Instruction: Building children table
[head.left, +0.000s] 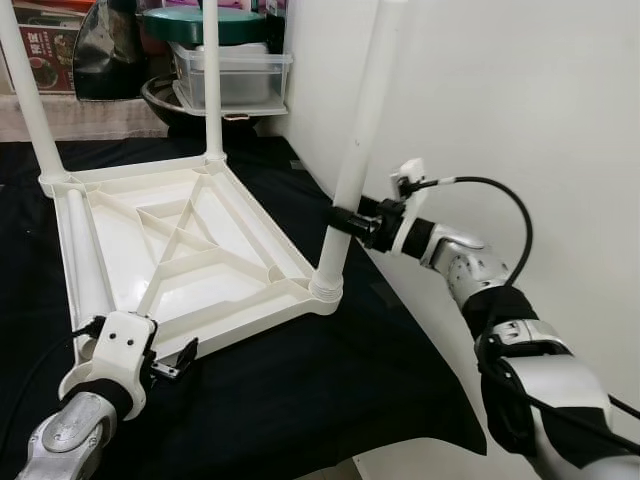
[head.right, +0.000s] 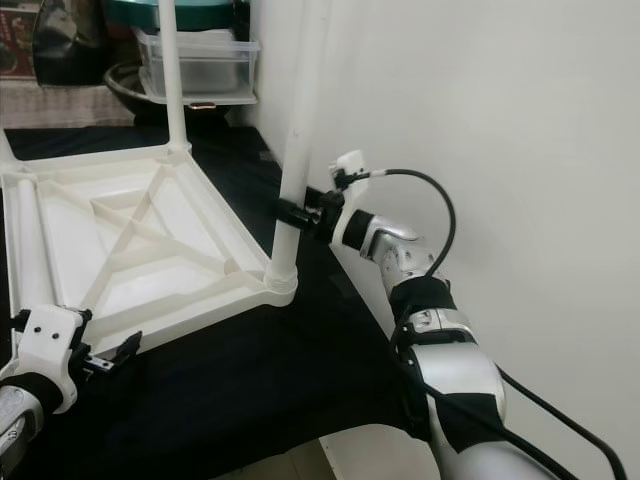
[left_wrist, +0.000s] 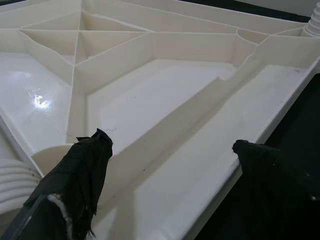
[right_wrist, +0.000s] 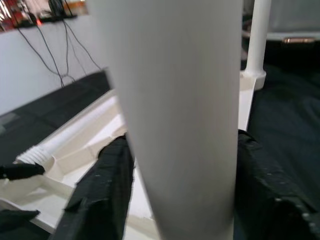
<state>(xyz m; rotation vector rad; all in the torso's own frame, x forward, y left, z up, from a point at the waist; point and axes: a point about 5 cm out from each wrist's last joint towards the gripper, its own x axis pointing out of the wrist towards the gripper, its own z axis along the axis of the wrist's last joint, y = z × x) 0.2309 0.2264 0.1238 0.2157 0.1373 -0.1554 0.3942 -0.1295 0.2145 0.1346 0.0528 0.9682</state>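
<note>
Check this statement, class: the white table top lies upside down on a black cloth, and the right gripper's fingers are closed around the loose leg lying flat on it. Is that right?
Not quite. The right gripper has its fingers around an upright leg standing in the corner socket of the table top, as the left eye view shows. The loose leg lies flat, ungripped. The cloth is black.

Count: one upturned tabletop (head.left: 190, 260) and four legs. One leg (head.left: 355, 160) is clamped between the fingers of the right claw (head.left: 345, 222), a second leg (head.left: 212, 80) and a third leg (head.left: 25, 90) stand upright well beyond the left claw (head.left: 175, 362), and a fourth leg (head.left: 82, 250) lies flat just ahead of that claw. Also present: two claws, one black cloth (head.left: 300, 400) beneath both, and, far beyond them, one clear box (head.left: 235, 75), one green lid (head.left: 200, 22) and one dark bowl (head.left: 175, 105).
</note>
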